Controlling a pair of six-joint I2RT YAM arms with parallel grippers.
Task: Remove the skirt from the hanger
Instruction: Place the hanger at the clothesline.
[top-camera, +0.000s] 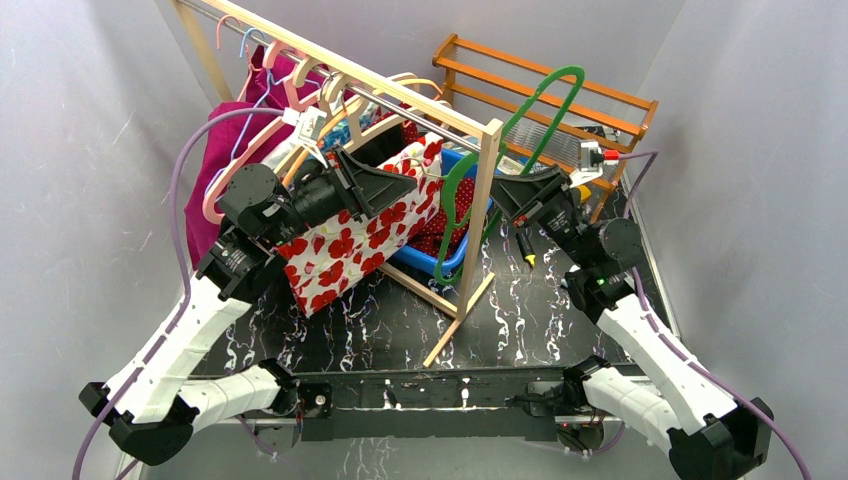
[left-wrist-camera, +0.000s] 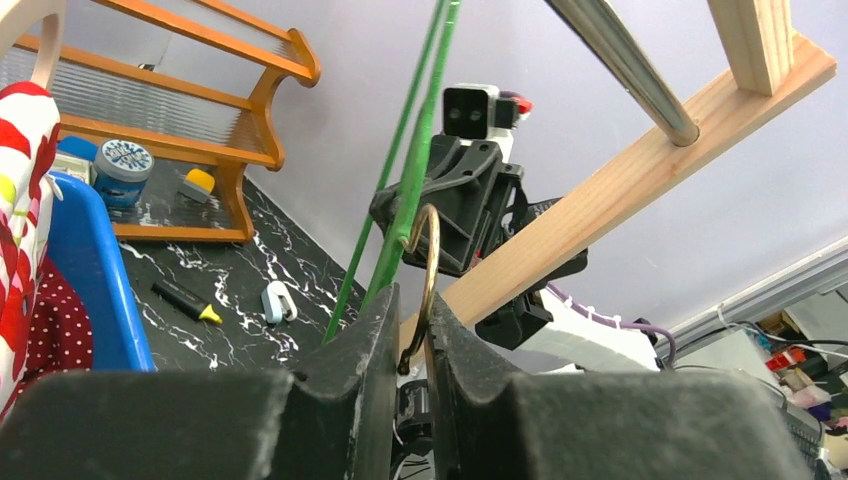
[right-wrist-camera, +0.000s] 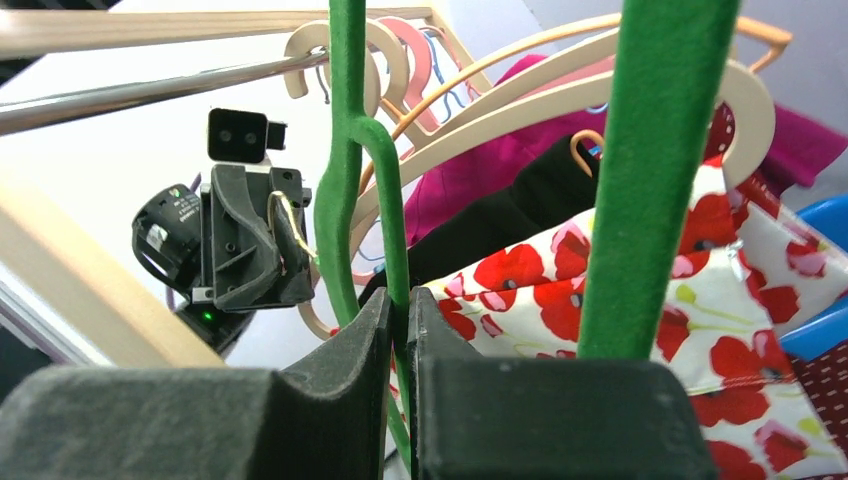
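**Two-arm hold at the clothes rack, overhead and wrist views.**

- **(a)** The clothes rack is a wooden frame with a metal rail. It stands on the marbled black tabletop and is crowded with hangers.
- **(b)** The skirt is white with a red poppy print. It hangs below the rail at the rack's left-centre, directly under my left arm and clear of the tabletop. Its waist is up by the rail and its hem points down and towards my left base. Its long axis therefore runs top to bottom, showing as a diagonal in the overhead view.
- **(c)** The green hanger is bare and off the rail, and it rises steeply beside the rack's end post. My right claw is clenched on its thin inner strut.
- **(d)** My left claw is clenched on a slim brass hook, which stands upright between the jaws. I judge this to be the hook of the bare green hanger, though the join is hidden.

**Step in hand:** I judge this to be holding the green hanger in both claws, with no skirt on it.

**Next move:** It calls for letting go of the hook with my left claw and holding the hanger steady.
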